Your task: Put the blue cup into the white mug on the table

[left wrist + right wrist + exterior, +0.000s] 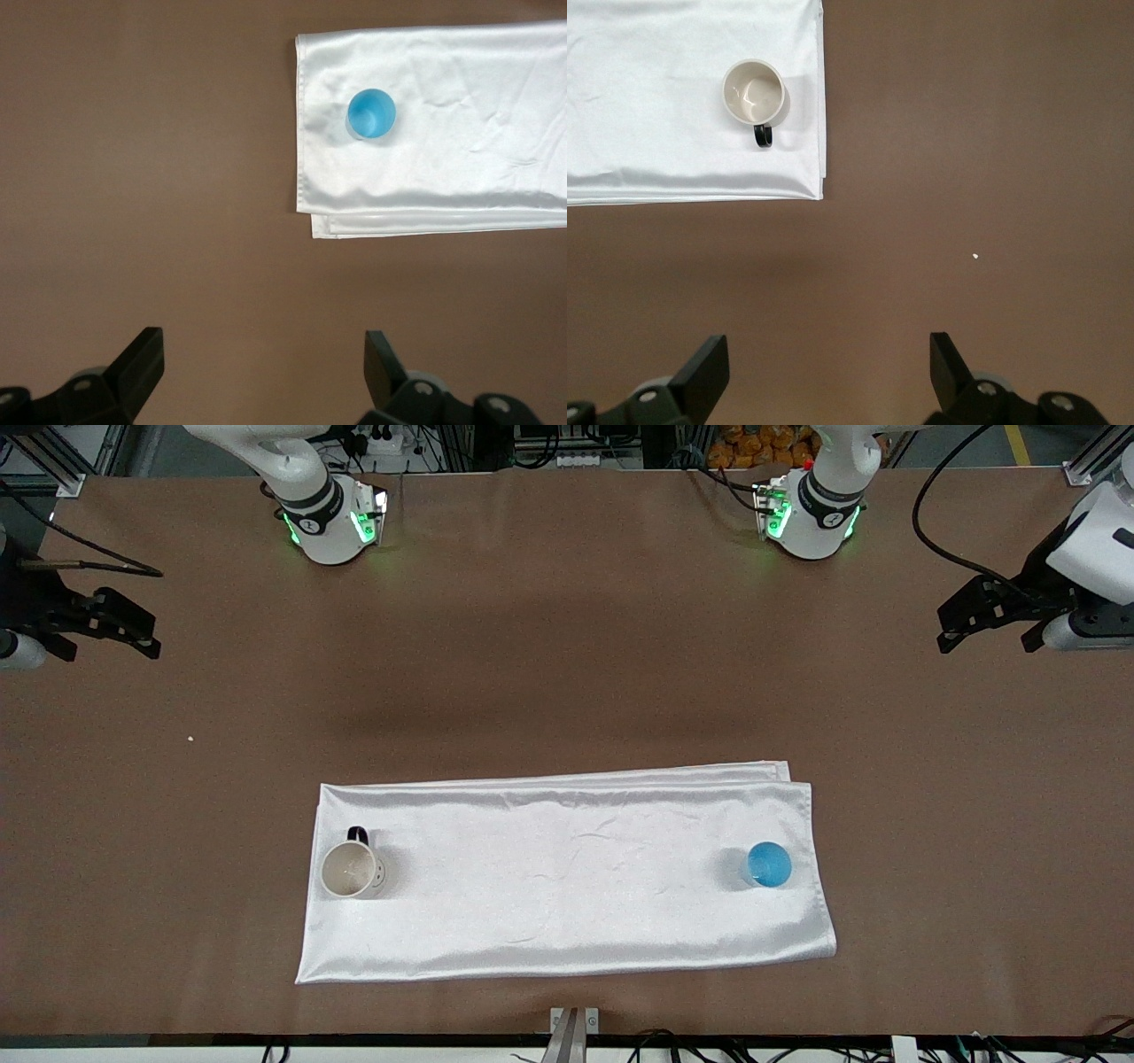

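A shiny white cloth (567,872) lies creased under even overhead light. Past the tabletop's edge, metal frame rails (53,460), black cables (948,522) and a heap of orange objects (753,444) crowd the workshop.

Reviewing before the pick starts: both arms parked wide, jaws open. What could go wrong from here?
1. The blue cup and white mug both stand on the shiny white cloth; a nudge could slide or bunch it and shift either.
2. The cup is light-looking and handleless; an off-centre pinch by the left gripper may tip it.
3. The cup is only slightly narrower than the mug; a misaligned drop could catch the rim. The right gripper waits over bare table.
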